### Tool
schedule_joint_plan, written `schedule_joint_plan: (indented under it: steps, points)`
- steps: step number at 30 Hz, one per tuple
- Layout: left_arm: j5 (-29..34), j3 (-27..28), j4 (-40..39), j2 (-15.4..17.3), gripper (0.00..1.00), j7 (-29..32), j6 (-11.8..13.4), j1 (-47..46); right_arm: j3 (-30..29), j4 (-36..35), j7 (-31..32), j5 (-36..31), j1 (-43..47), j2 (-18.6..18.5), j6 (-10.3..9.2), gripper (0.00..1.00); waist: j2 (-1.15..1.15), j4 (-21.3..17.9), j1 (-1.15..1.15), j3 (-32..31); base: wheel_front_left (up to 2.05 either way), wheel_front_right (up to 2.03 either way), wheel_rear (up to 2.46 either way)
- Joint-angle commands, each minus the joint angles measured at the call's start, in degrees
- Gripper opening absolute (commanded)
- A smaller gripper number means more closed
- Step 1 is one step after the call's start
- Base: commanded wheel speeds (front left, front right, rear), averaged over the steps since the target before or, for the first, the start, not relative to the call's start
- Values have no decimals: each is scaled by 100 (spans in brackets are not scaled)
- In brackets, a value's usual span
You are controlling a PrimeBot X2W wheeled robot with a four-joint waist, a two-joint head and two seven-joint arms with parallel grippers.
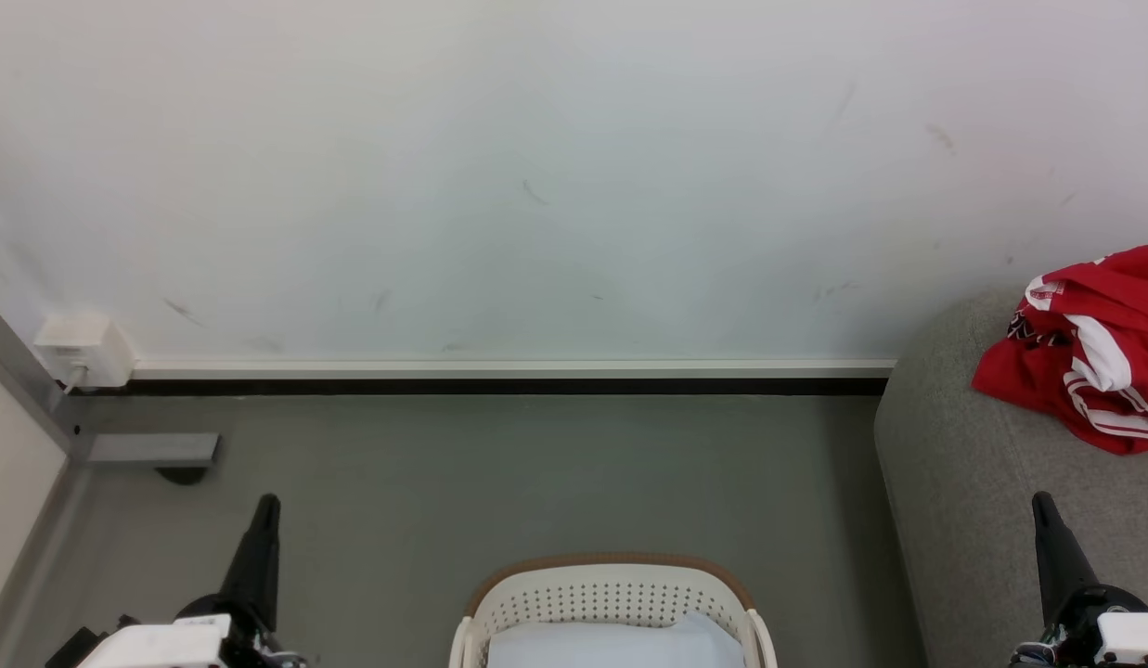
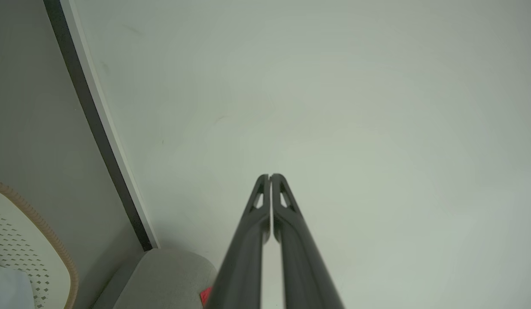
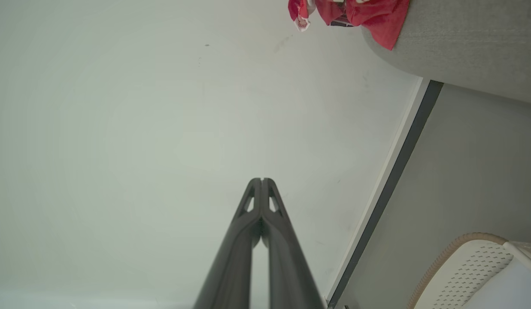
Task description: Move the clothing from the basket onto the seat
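A crumpled red jersey (image 1: 1089, 348) with white stripes lies on the grey seat (image 1: 963, 482) at the right edge of the head view; it also shows as red clothing (image 3: 355, 10) on the seat (image 3: 462, 38) in the right wrist view. The cream basket (image 1: 611, 594) with its brown rim stands on the floor at the bottom centre, and a pale light-blue cloth (image 1: 620, 645) lies inside it. My left gripper (image 1: 267, 506) rises at the lower left, shut and holding nothing. My right gripper (image 1: 1040, 506) stands at the lower right in front of the seat, shut and holding nothing. Both wrist views show closed fingertips against the wall.
A white wall with a pale skirting board (image 1: 509, 368) runs across the back. A white socket box (image 1: 82, 351) and a grey metal bracket (image 1: 151, 449) sit at the far left. Grey floor (image 1: 536, 473) lies between the wall, basket and seat.
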Motion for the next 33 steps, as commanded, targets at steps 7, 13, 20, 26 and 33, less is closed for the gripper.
schedule_joint_plan:
  steps: [7,13,20,26,33]
  points:
    - [-77,13,-13,12,0,21,-39,-43,-20,16,16,8,-75,-40,-12,0,0,0,0,0,0,0,0]
    - [-77,13,-13,12,0,21,-39,-43,-20,16,16,8,-75,-40,-12,0,0,0,0,0,0,0,0]
    - [-77,13,-13,12,0,21,-39,-43,-20,16,16,8,-75,-40,-12,0,0,0,0,0,0,0,0]
    - [-77,13,-13,12,0,21,-39,-43,-20,15,16,8,-75,-40,-12,0,0,0,0,0,0,0,0]
    - [-78,13,-13,12,0,20,-39,-43,-20,15,16,8,-75,-40,-12,0,0,0,0,0,0,0,0]
